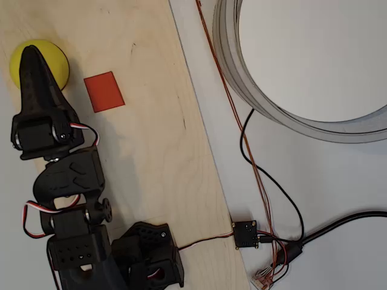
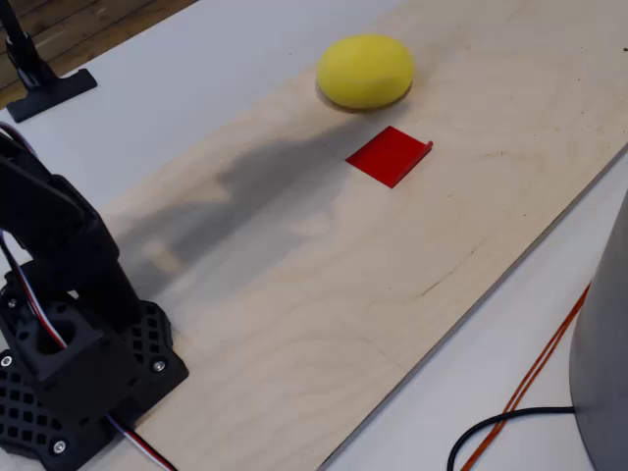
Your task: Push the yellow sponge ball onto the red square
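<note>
A: Where's the yellow sponge ball (image 1: pixel 53 58) sitting rn?

B: On the plywood board (image 1: pixel 151 121), top-left corner in overhead view. It's lying just beside the red square (image 1: pixel 104 91), not touching it; there's a small gap of bare wood showing btwn them.

A: And the fixed view?

B: The ball (image 2: pixel 365 71) is resting further back, w/ the square (image 2: pixel 390 155) lying nearer the camera and slightly right. One edge of the square is curling up a bit.

A: Gripper?

B: The black gripper (image 1: pixel 30 57) is hanging over the ball's left part in overhead view, tip pointing to the top edge. Fingers are looking pressed together into one point, holding nothing. It's not touching the ball.

A: Anything else?

B: The arm's base (image 2: pixel 74 368) is sitting at the board's near-left end in fixed view.
</note>
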Controlling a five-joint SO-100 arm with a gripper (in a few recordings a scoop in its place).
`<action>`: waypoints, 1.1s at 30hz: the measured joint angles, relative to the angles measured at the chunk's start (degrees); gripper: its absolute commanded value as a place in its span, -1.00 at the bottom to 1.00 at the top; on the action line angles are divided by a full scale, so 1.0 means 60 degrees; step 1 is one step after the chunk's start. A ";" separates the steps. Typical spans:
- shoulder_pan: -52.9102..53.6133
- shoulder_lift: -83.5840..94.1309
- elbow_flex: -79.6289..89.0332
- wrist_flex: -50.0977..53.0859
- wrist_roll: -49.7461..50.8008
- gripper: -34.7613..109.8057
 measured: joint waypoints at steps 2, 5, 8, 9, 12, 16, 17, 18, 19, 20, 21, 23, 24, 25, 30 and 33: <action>-0.0029 0.0044 0.0806 -0.0249 0.0205 -0.47; -0.0498 -0.0996 0.2871 -0.1567 0.1772 -0.47; -0.0513 -0.0967 0.2930 -0.2344 0.2329 -0.46; -0.0483 -0.1128 0.3032 -0.2300 0.2402 -0.46; -0.0571 -0.1113 0.2974 -0.2476 0.2490 -0.44; -0.0879 -0.1304 0.2959 -0.2476 0.2651 -0.40; -0.0952 -0.1392 0.2959 -0.2461 0.2666 -0.39; -0.1069 -0.1465 0.2871 -0.2373 0.2783 -0.38; -0.1201 -0.1538 0.2827 -0.2197 0.2900 -0.38; -0.1392 -0.1597 0.2739 -0.1978 0.2959 -0.37; -0.1553 -0.1641 0.2637 -0.1816 0.3062 -0.37; -0.1875 -0.1787 0.2197 -0.1436 0.3135 -0.35; -0.2021 -0.1904 0.1978 -0.1128 0.3135 -0.35; -0.2183 -0.2095 0.1685 -0.0820 0.3149 -0.35; -0.2666 -0.2900 -0.0059 0.0630 0.3765 -0.33; -0.2563 -0.3413 -0.0747 0.1304 0.4087 -0.32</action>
